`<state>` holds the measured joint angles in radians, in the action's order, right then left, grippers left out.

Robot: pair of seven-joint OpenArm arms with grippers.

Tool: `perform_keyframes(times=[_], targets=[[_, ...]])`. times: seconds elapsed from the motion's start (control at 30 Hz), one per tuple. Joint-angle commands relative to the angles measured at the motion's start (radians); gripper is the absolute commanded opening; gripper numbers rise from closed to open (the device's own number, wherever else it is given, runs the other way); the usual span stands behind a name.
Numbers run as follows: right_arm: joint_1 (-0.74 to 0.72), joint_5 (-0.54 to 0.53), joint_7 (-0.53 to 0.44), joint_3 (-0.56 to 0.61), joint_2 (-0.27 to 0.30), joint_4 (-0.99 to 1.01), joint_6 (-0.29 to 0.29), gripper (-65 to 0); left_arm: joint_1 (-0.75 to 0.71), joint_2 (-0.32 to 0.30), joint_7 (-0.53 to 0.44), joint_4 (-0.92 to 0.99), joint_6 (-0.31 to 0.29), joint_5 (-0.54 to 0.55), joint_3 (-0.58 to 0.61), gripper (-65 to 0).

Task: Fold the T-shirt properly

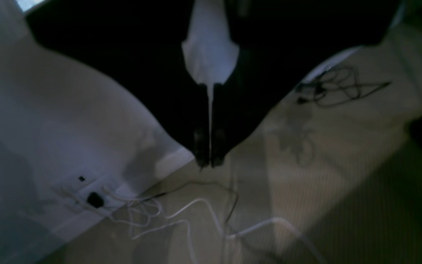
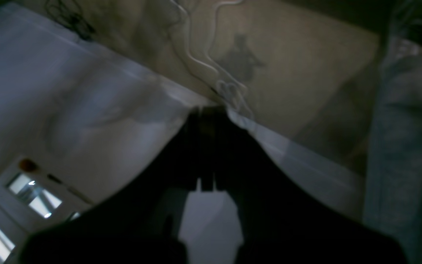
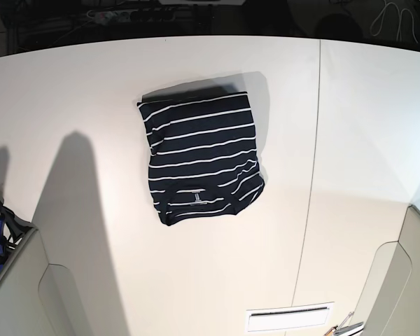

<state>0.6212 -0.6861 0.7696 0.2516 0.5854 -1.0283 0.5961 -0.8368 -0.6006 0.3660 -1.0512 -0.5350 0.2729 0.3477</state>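
- White surface (image 3: 91, 84) fills the base view, lit from above, a seam running down its right part.
- T-shirt (image 3: 199, 157) lies folded into a compact, roughly rectangular bundle near the middle of the surface, slightly toward the far edge: dark navy, nearly black, thin white stripes across it, a small white label near its lower edge.
- Left gripper (image 1: 210, 161) has its jaws pressed together, empty, pointing at a floor with loose cables (image 1: 181, 216).
- Right gripper (image 2: 208, 110) is likewise closed on nothing, away from the shirt.
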Motion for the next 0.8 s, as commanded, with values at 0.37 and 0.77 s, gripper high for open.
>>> perform_keyframes(times=[0.37, 0.77], targets=[[-0.225, 0.090, -0.128, 0.228, -0.010, 0.216, 0.003, -65.0, 0.232, 0.089, 0.023, 0.338, 0.046, 0.053, 0.011, -63.2], [-0.294, 0.098, -0.145, 0.248, -0.010, 0.276, 0.002, -65.0, 0.372, 0.100, 0.038, 0.352, 0.184, 0.161, 0.184, -63.2]])
